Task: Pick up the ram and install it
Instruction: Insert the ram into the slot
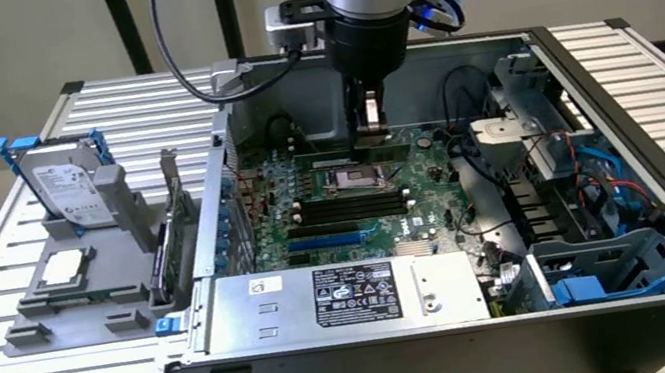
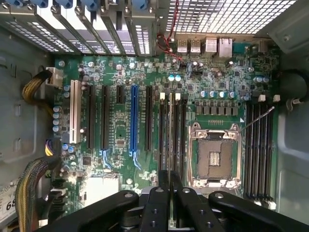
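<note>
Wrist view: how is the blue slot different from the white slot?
The long blue plastic slot is longer; the white plastic slot is shorter. The blue slot lies nearer the square processor socket, the white slot nearer the yellow cables. Both are empty and lie parallel on the green motherboard.

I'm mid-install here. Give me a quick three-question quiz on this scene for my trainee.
1. True or false: the processor socket inside the case is empty.
2. What does the gripper hold above the memory slots? A) the ram B) a screwdriver C) a fan
3. Fill in: the hard drive stands outside the case, at the exterior view's ____.

Key: 1 true; 2 A; 3 left.
</note>
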Robot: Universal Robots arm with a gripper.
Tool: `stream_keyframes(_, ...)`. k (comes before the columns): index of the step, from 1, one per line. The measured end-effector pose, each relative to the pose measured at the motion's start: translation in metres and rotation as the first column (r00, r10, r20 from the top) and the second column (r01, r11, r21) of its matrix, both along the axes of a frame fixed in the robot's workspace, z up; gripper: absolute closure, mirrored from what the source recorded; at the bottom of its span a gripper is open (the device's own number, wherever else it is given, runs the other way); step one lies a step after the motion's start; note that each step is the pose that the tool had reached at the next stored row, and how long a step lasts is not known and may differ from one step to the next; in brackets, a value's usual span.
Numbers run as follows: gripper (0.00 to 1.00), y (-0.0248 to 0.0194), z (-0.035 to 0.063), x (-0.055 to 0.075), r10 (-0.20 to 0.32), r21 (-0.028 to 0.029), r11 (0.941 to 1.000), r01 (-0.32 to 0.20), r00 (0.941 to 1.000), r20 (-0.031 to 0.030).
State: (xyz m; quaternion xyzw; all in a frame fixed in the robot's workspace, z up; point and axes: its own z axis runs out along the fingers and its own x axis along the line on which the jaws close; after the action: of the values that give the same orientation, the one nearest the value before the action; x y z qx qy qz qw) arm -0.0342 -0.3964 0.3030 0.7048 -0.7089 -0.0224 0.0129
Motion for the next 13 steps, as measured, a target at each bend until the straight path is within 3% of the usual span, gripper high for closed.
stream_keyframes(13,0.87,0.0007,-0.0235,0.0,0.002,-0.0013,1.0,-0.002,1.0,0.0)
